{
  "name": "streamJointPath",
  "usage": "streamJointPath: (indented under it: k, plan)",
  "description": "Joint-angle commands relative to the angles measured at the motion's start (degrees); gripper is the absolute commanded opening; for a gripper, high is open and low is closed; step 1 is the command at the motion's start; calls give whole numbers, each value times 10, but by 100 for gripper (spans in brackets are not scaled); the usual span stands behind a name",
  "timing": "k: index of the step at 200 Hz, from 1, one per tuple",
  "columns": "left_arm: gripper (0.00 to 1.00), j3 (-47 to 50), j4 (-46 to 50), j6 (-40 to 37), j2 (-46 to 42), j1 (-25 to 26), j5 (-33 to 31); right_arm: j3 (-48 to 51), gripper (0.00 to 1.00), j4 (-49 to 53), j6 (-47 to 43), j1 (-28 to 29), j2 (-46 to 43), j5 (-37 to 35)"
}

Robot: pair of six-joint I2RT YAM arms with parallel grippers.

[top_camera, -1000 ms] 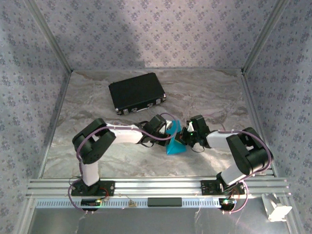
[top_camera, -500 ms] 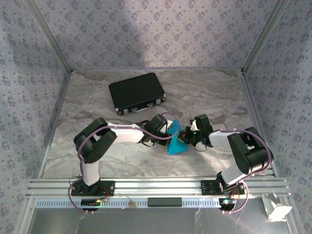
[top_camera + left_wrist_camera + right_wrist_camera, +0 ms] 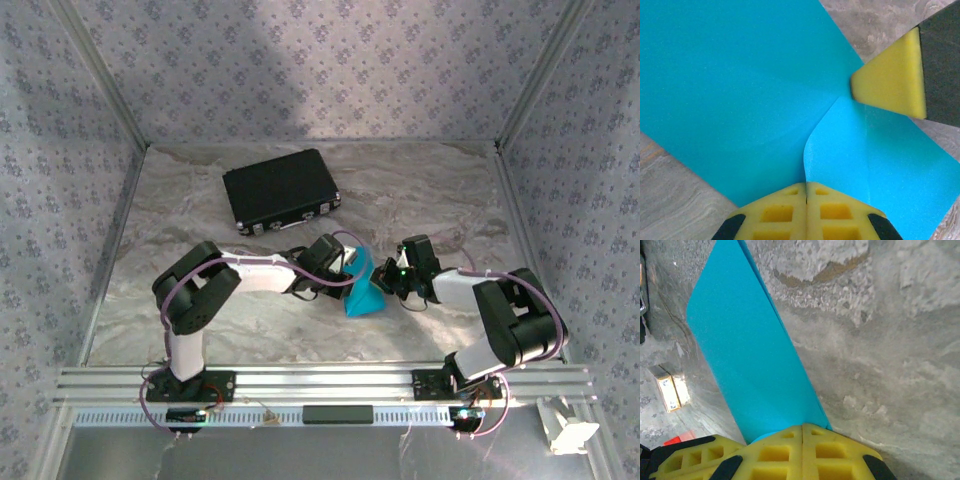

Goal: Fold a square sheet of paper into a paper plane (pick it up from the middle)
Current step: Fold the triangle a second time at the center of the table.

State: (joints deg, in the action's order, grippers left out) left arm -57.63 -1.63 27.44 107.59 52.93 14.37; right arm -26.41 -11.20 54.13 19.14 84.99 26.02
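The square sheet of paper, bright cyan, stands partly folded as a raised wedge on the marble table between both arms. My left gripper is shut on it from the left; in the left wrist view its yellow pads meet on the sheet where a curled flap edge runs into them. My right gripper is shut on the sheet's right side, and its yellow tip presses the crease. From the right wrist the sheet rises steeply out of the closed gripper.
A black case lies at the back left of the table. Patterned walls and an aluminium frame enclose the table.
The right arm has drawn slightly to the right, its elbow moving outward. The sheet's wedge has shifted a little with it. Both grippers stayed shut.
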Motion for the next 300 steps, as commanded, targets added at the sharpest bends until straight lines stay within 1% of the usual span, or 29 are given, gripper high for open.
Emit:
streamJointPath:
  k: [1, 28, 46, 60, 75, 102, 124, 142, 167, 180, 203, 233, 287, 293, 300]
  plan:
    - [0, -1, 46, -11, 17, -1, 0, -2, 0, 47, 15, -16, 1, -76]
    - [0, 1, 43, -11, 17, -1, 2, -3, 0, 45, 12, -29, -5, -59]
    - [0, 3, 40, -10, 16, -1, 3, 5, 0, 45, 12, -53, -16, -47]
    - [0, 4, 37, -9, 17, -1, 4, 4, 0, 39, 2, -73, -19, -10]
    - [0, 5, 35, -8, 17, -1, 4, -10, 0, 54, -16, -76, -27, 18]
    - [0, 4, 37, -9, 17, -1, 5, -23, 0, 78, -41, -59, -59, 35]
    - [0, 2, 36, -9, 16, -1, 6, -26, 0, 78, -42, -26, -71, 35]
    - [0, 3, 36, -8, 15, -1, 6, -31, 1, 75, -40, 2, -61, 37]
    - [0, 1, 37, -8, 15, -1, 6, -47, 1, 64, -47, 40, -36, 57]
    - [0, 1, 38, -8, 15, -1, 6, -53, 1, 77, -54, 52, -25, 49]
    - [0, 1, 37, -7, 15, -1, 6, -42, 1, 77, -55, 48, -6, 36]
    - [0, 0, 35, -8, 15, -1, 7, -33, 0, 77, -76, 41, 19, 36]
    - [0, -7, 39, -7, 12, -1, 3, 13, 0, 41, -55, 32, 34, 25]
    - [1, -6, 39, -3, 7, -1, -2, 18, 0, 34, -50, 32, 33, 25]
    - [6, 0, 34, 3, -3, -1, -9, 22, 0, 28, -44, 31, 33, 26]
